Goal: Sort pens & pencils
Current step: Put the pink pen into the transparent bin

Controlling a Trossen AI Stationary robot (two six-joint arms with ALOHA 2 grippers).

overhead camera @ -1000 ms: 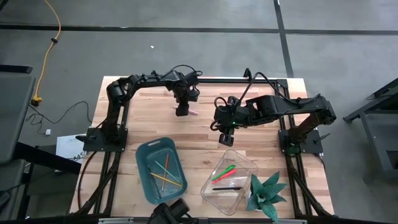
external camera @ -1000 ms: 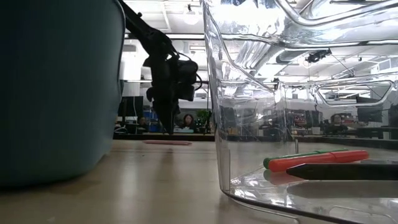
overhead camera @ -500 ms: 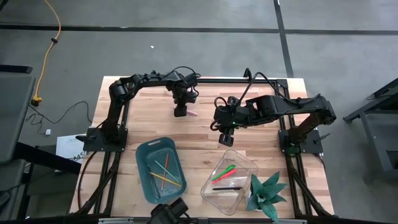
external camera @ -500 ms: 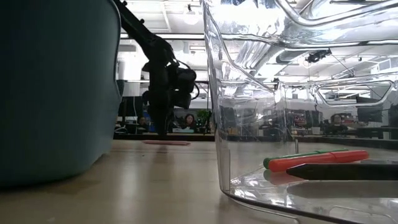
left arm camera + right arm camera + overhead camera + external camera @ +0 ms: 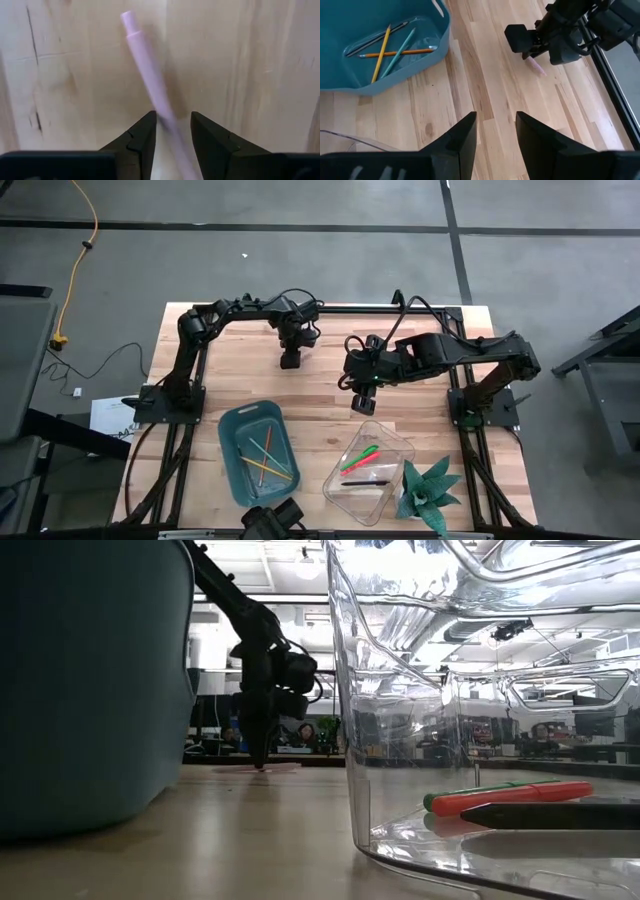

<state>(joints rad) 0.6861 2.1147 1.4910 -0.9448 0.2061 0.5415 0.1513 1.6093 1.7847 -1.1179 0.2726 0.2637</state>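
Observation:
A pale pink pen (image 5: 149, 75) lies flat on the wood near the table's far edge. My left gripper (image 5: 173, 116) is open and points down over it, one finger on each side of the barrel; in the low view its tips (image 5: 260, 762) reach the tabletop. My right gripper (image 5: 362, 406) hangs open above the far rim of the clear container (image 5: 398, 442). Green (image 5: 360, 452), red-orange (image 5: 364, 460) and black (image 5: 366, 482) pens lie in that container. Several thin pencils (image 5: 268, 462) lie crossed in the teal tray (image 5: 234, 426). My left gripper straddles the pink pen's barrel (image 5: 162, 102) from above, fingers pointing down and set across it. The pen lies flat on the table. Whether either finger touches the barrel, I cannot tell.
A green artificial plant (image 5: 428, 490) stands at the table's near right corner beside the clear container. The black arm frames run along both table sides. Bare wood lies between the two arms and the tray.
My left gripper has come down toward the table and settled over the pink pen, which showed beside it in the high view a second ago and is now covered by it. The pen has stayed in place.

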